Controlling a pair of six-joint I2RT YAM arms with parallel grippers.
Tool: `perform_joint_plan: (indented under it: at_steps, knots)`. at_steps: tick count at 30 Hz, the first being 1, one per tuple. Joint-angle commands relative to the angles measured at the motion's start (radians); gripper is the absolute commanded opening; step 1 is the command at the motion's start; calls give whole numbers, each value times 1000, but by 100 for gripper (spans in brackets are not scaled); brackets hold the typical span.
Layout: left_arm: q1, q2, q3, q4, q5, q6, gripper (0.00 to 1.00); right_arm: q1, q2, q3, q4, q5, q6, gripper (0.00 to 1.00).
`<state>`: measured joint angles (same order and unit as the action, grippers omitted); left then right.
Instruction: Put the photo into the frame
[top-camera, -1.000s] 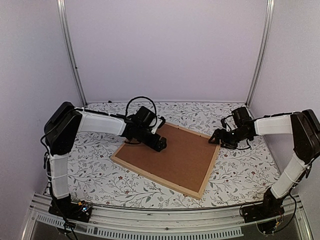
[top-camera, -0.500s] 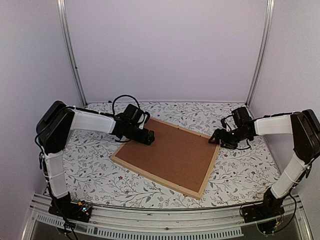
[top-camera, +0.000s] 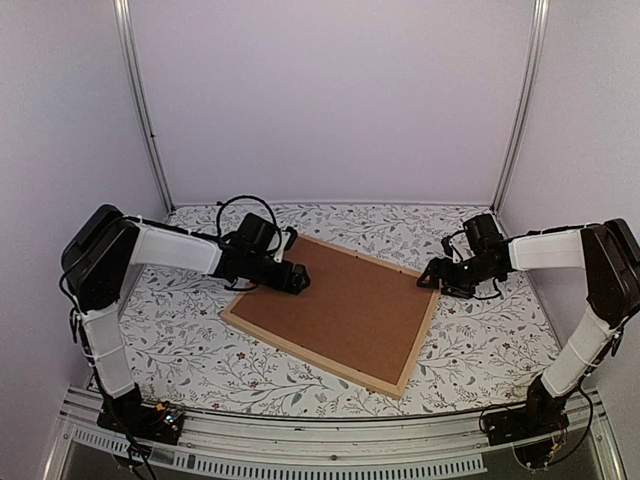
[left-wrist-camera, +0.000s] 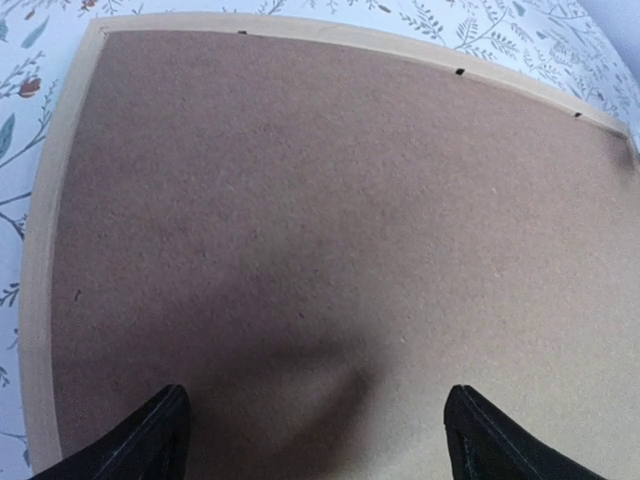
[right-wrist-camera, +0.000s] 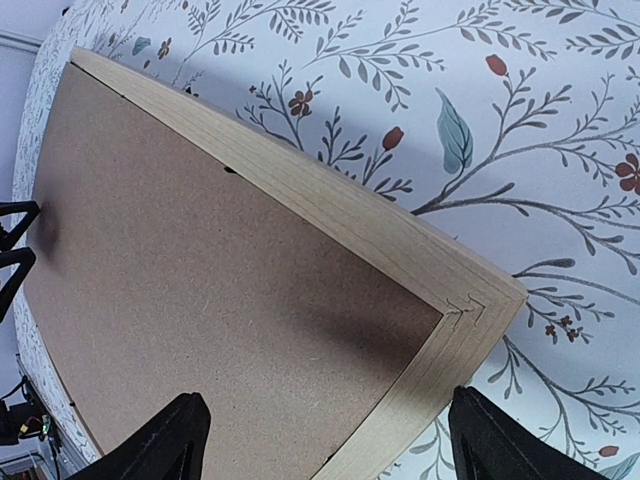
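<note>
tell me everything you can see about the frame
The frame is a large rectangle of thin light natural-wood strips with mitred corners, lying flat and turned at an angle on the floral tablecloth. A plain brown backing board fills it, with small dark notches along the inner edge. The open left tool hangs over the board near its left edge; the open right tool sits at the right corner. Contact with either cannot be told.
</note>
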<state>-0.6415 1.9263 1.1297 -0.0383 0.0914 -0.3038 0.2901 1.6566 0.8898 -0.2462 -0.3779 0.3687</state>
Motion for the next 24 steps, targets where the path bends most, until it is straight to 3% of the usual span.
perform_joint_plan:
  at_steps: [1,5,8,24]
  knots:
    - [-14,-58,-33,-132,8,-11,91,21,29,-10,-42,-47,-5,86]
    - [-1,-124,-31,-197,-153,-33,94,22,17,-15,-46,-46,-7,86]
    - [27,-140,-37,-241,-187,-43,97,21,14,-17,-45,-48,-5,86]
    - [106,-100,-44,-269,-10,-15,96,24,-23,-55,-11,-86,22,86]
